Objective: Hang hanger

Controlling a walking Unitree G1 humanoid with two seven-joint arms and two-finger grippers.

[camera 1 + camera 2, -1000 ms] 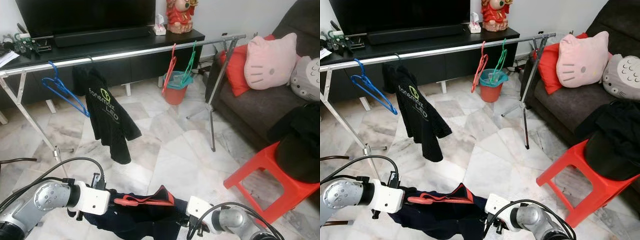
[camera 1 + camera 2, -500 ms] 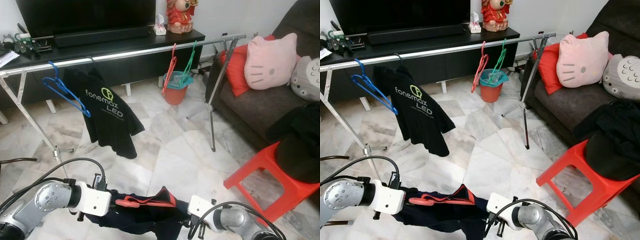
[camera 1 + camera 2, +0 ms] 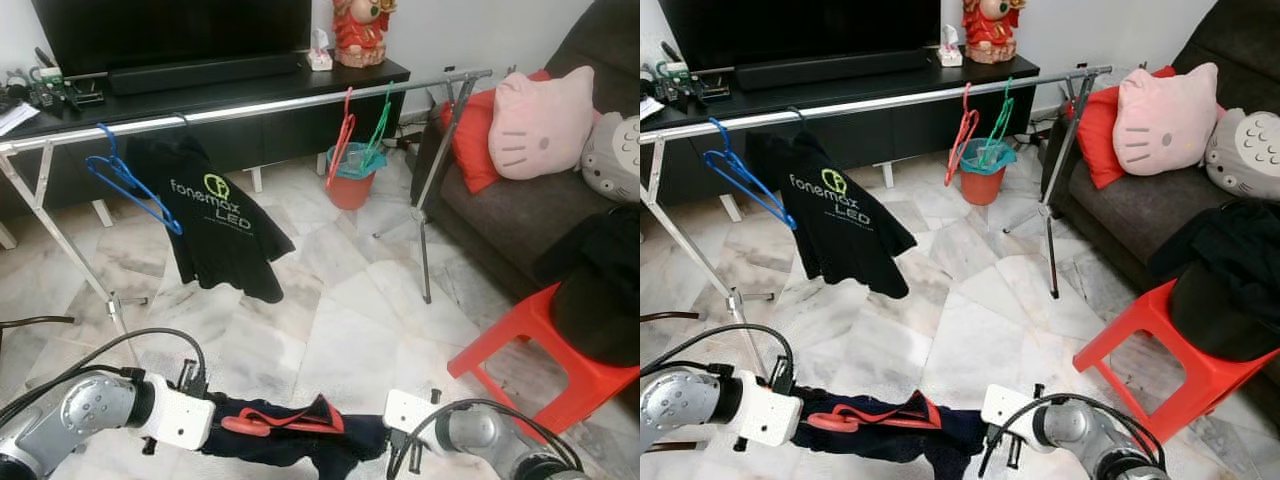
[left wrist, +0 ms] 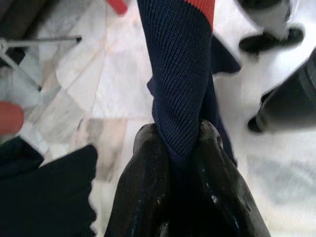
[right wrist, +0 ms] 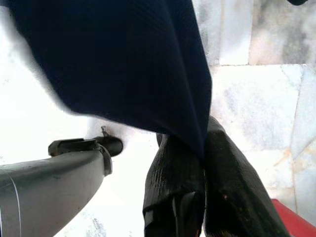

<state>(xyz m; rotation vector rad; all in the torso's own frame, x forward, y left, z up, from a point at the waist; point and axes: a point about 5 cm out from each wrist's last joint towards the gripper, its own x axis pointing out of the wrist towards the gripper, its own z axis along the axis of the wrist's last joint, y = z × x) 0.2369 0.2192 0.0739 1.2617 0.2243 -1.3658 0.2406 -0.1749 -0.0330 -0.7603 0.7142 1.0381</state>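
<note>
Low in front of me a navy garment [image 3: 300, 447] with red trim hangs on a red hanger [image 3: 268, 421], stretched between my two grippers. In the left wrist view my left gripper [image 4: 180, 143] is shut on a fold of the navy knit. My right gripper [image 5: 197, 143] pinches the garment's other edge, fingers shut. Further ahead the silver clothes rail [image 3: 260, 105] runs across the room. On it hang a blue hanger [image 3: 130, 180], a black printed T-shirt [image 3: 215, 220], a red hanger [image 3: 340, 140] and a green hanger [image 3: 378, 130].
A red plastic stool [image 3: 530, 355] with dark clothing [image 3: 600, 290] stands at my right, beside a dark sofa [image 3: 510, 220] with a pink pillow [image 3: 540, 120]. A red bin [image 3: 350, 180] sits under the rail. Behind it runs a black TV stand [image 3: 200, 95].
Both grippers have shifted a little sideways, holding the navy garment and its hanger at about the same height. The black T-shirt on the rail has swung round, showing its print.
</note>
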